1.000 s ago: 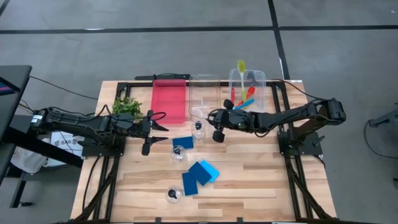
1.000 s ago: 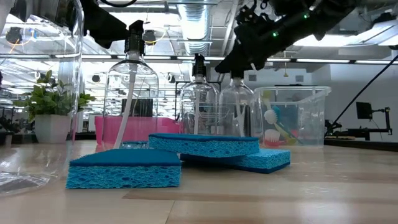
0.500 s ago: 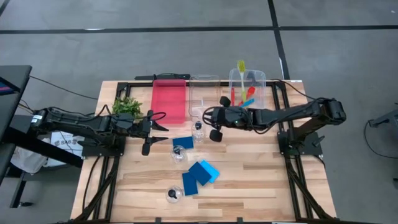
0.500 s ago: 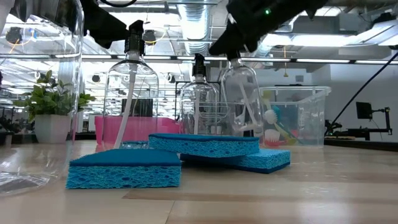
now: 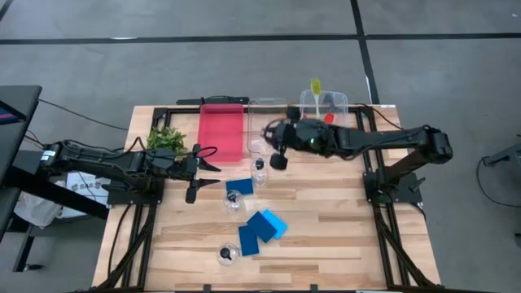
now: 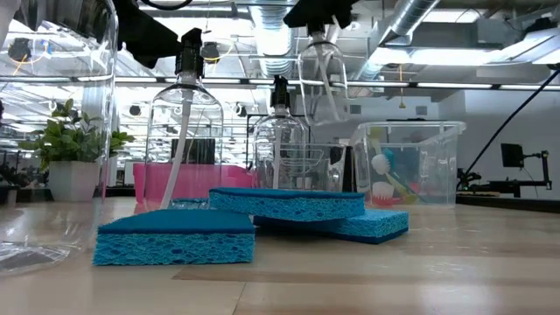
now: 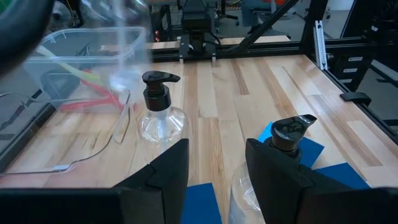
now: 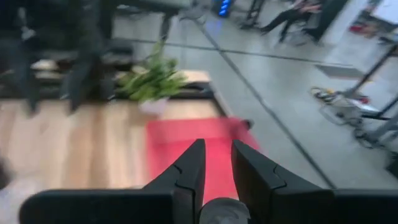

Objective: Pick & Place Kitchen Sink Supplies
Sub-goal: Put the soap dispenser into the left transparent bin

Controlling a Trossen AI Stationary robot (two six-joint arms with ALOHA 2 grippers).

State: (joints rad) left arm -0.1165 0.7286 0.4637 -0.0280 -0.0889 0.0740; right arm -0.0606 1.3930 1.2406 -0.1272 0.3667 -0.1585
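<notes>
My right gripper hangs above the table's far middle, near the middle clear bin, shut on a clear black-capped bottle. My left gripper waits open at the left, beside the plant. Its wrist view shows two more bottles standing on the wood ahead of its fingers. A third bottle stands near the table's near edge. Blue sponges lie flat mid-table. The brushes lie in the right clear bin. My right gripper holds the bottle at its top, by the pump cap, which sits between the two fingers. The fingers come from the side. The bottle body hangs below them, lifted clear of the table and a little tilted.
A red tray lies at the far edge, left of the two clear bins. A small leafy plant stands by the left gripper. Bare wood lies to the right and near side.
My right gripper has risen and moved toward the table's far edge and a little left, toward the middle clear bin. The bottle in its hold has gone up with it, from table height to well clear of the wood.
</notes>
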